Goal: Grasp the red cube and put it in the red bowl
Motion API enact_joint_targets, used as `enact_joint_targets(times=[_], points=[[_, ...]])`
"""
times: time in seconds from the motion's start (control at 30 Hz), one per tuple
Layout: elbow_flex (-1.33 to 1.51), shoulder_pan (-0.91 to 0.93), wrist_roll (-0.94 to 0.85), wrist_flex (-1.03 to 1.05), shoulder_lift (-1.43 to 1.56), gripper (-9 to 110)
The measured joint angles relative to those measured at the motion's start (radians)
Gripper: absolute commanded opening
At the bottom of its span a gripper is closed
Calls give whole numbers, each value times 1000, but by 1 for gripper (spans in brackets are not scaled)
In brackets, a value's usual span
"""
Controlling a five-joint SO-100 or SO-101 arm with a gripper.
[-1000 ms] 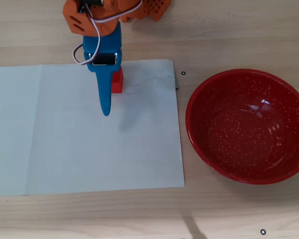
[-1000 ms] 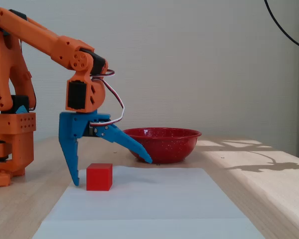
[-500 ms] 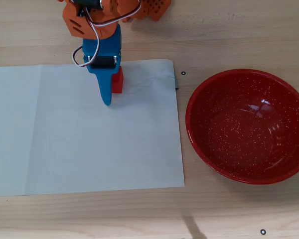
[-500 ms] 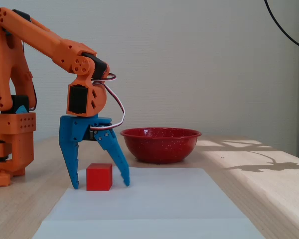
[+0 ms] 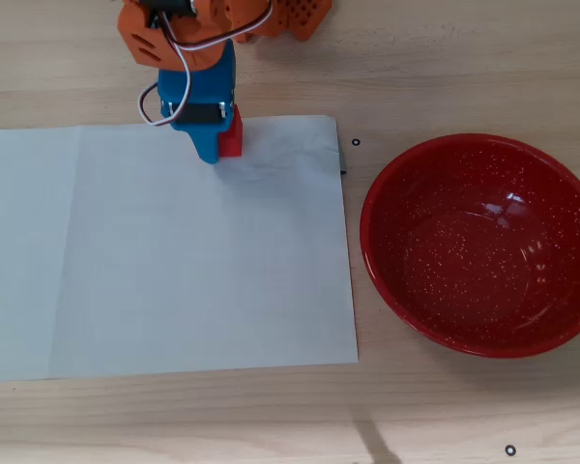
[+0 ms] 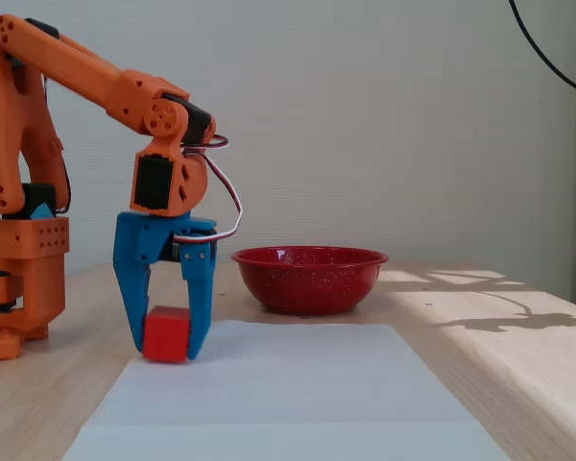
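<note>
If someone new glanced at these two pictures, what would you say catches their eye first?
Probably the big glossy red bowl, empty, standing on the wooden table to the right of the white paper sheet in the overhead view. Next, the orange arm whose blue gripper reaches down at the sheet's far edge, its jaws on either side of the small red cube, which looks to rest on the paper.

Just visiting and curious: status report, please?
Blue two-finger gripper down around small red cube on white paper sheet. Glossy speckled red bowl empty. Path between clear.
</note>
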Motion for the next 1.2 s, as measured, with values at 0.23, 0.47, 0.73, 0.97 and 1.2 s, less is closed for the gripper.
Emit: enact_joint_targets(times=[0.23,0.47,0.73,0.97,1.2], points=[[-318,0,-49,273,0,0],[-588,77,-100,466,0,0],[-854,285,-236,543,-25,0],[-988,511,-348,543,-106,0],[-1029,687,-408,480,-179,0]])
